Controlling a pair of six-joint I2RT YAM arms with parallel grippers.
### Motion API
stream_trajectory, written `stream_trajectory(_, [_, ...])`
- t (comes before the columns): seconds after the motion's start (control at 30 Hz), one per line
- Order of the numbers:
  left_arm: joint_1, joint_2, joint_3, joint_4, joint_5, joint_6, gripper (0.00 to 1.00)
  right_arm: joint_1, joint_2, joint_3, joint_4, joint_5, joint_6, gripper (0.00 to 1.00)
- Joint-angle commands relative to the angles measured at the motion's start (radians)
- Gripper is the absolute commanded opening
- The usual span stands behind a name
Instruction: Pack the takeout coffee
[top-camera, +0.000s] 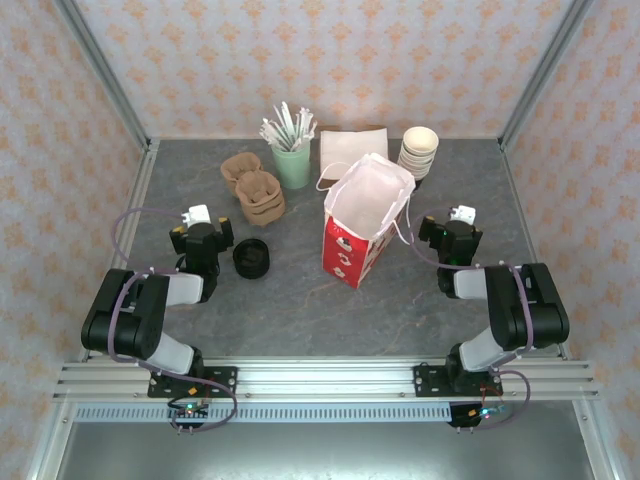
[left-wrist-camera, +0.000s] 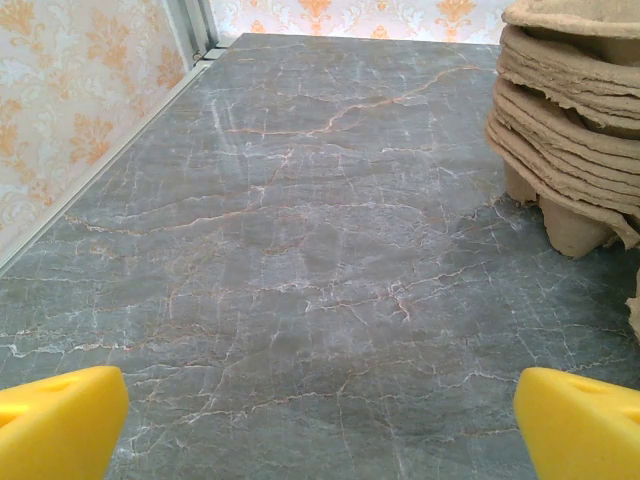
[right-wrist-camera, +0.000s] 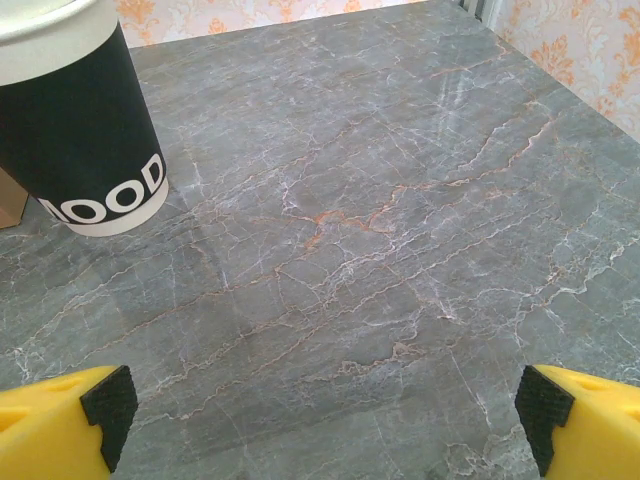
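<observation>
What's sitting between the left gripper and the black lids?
Nothing: in the top view, only bare grey table separates the left gripper from the black lids.

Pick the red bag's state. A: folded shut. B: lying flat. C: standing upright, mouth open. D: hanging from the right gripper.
C: the bag stands upright on the table, its white inside showing through the open mouth.
</observation>
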Motion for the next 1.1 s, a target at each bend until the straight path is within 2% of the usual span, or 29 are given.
stream_trajectory(0.0, [-0.004,-0.003,0.015,0.021,-0.011,0.019,1.00,-0.004,-0.006,0.019,-0.004,-0.013,-0.004,0.99])
stream_trajectory(0.3, [-0.005,-0.003,0.015,0.020,-0.013,0.018,1.00,-0.005,-0.012,0.015,-0.001,-0.008,-0.003,0.99])
stream_trajectory(0.43, [-0.004,-0.012,0.017,0.013,-0.010,0.023,1.00,-0.005,-0.041,0.050,-0.084,0.000,0.000,0.99])
stream_trajectory(0.53, [-0.008,-0.107,0.050,-0.128,-0.026,0.020,1.00,-0.005,-0.096,0.066,-0.149,0.025,0.011,0.99])
stream_trajectory(0.7, [-0.011,-0.284,0.043,-0.243,-0.072,0.003,1.00,-0.005,-0.231,0.129,-0.344,0.056,0.020,0.99])
stream_trajectory(0.8, [-0.012,-0.385,0.075,-0.368,-0.093,-0.019,1.00,-0.005,-0.310,0.217,-0.541,0.087,0.058,0.99])
stream_trajectory(0.9, [-0.013,-0.494,0.135,-0.525,-0.090,-0.080,1.00,-0.005,-0.340,0.343,-0.735,0.111,0.187,0.99])
stream_trajectory(1.0, [-0.013,-0.559,0.290,-0.842,-0.137,-0.273,1.00,-0.005,-0.325,0.545,-1.010,0.108,0.386,0.99])
stream_trajectory(1.07, [-0.014,-0.564,0.401,-1.031,-0.123,-0.365,1.00,-0.005,-0.255,0.699,-1.188,0.059,0.490,0.99])
